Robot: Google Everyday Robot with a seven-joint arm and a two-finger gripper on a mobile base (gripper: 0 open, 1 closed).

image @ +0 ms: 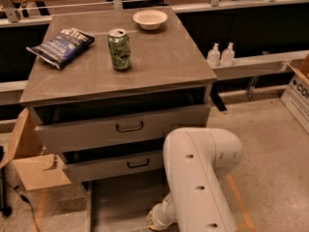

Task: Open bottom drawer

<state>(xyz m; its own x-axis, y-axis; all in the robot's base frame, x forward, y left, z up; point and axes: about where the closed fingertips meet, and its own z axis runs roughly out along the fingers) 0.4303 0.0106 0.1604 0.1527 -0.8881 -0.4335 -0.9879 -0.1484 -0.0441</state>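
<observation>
Robot's white arm (195,187) filled the lower centre of the frame, thick link sloping down from a rounded elbow (223,150), gripper (157,219) low at the bottom edge, left of the link, mostly hidden
</observation>
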